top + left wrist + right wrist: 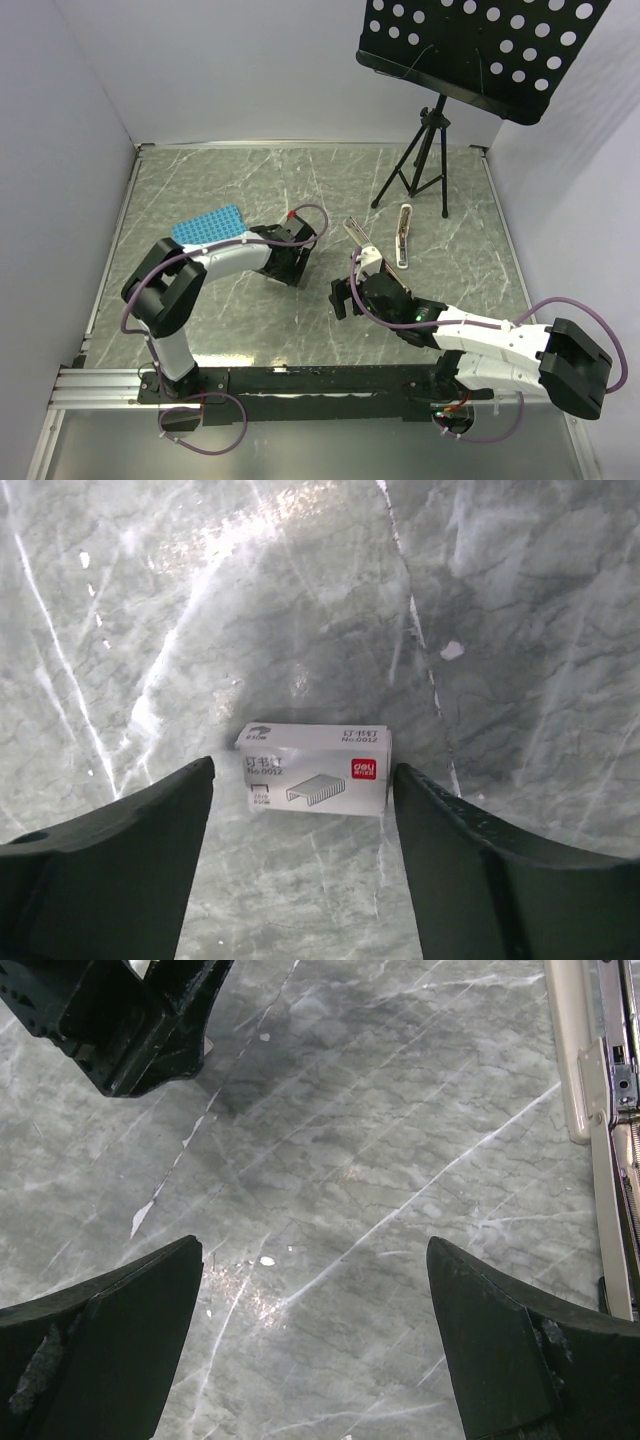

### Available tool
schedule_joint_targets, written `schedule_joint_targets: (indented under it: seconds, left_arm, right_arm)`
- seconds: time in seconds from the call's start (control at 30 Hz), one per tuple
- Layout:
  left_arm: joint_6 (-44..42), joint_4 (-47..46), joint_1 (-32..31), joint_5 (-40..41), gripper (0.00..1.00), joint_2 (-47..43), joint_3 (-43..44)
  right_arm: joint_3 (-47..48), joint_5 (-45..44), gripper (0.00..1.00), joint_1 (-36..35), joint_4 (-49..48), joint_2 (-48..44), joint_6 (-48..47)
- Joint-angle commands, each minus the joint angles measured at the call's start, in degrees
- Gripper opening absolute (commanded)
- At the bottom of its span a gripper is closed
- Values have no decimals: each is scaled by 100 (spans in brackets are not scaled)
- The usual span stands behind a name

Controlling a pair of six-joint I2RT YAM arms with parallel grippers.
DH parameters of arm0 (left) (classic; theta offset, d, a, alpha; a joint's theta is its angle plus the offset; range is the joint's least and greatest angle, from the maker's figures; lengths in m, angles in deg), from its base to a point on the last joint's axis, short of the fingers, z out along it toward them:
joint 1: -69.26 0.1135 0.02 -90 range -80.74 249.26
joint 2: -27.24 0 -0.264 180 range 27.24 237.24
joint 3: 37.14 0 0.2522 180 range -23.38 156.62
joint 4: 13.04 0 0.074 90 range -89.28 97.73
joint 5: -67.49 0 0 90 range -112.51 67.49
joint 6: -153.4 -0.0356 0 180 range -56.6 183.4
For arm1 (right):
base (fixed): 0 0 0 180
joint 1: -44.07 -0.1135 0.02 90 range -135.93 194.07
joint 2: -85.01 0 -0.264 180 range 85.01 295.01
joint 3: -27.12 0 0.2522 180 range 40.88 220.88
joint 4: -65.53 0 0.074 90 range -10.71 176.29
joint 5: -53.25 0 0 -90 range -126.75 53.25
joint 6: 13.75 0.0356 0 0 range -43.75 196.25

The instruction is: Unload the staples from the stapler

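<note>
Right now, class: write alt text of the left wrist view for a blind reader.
A small white staple box lies on the grey marbled table, between the two black fingers of the open left gripper, touching neither.

I look down on a grey marble-patterned tabletop (250, 180) veined with white. Plain white panels box it in: a left wall (60, 150), a back wall (250, 70) and a right wall (570, 200). A black perforated music stand (480, 45) on a tripod (433, 122) stands at the far right. An aluminium rail (100, 385) runs along the near edge. In my left wrist view, a soft glare (230, 540) lies on the marble.
</note>
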Motion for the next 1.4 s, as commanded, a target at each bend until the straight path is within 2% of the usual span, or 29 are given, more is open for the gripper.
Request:
schedule_joint_targets:
  seconds: [0.0,0.07,0.1,0.2,0.37,0.5,0.7,0.9,1.37]
  left_arm:
    - [102,144,-41,297,83,-554,96]
    - [76,144,-41,376,87,-775,96]
    - [58,135,-50,385,99,-1019,96]
    - [23,39,-41,386,99,-1608,96]
    - [-82,-820,-15,-53,97,-2848,-306]
    - [-170,-1744,3,-912,97,-4173,-940]
    - [-100,-2667,-6,-1434,97,-5582,-1705]
    - [-179,-2985,-23,-1557,97,-6180,-1995]
    - [-284,-3012,-23,-1557,97,-6410,-2048]
  right_arm:
    - [283,20,100,-29,401,-222,98]
    - [634,20,100,-29,798,-240,221]
    - [757,3,100,-29,1017,-275,361]
    - [1206,-172,100,-29,1774,-353,721]
    - [1944,-568,100,-29,2968,-608,1013]
    - [2472,-525,100,-29,3401,-845,934]
    - [2991,-604,100,-29,3806,-1004,1101]
    - [2781,-578,100,-29,3586,-1259,1110]
    - [2516,-481,100,-29,3278,-1506,978]
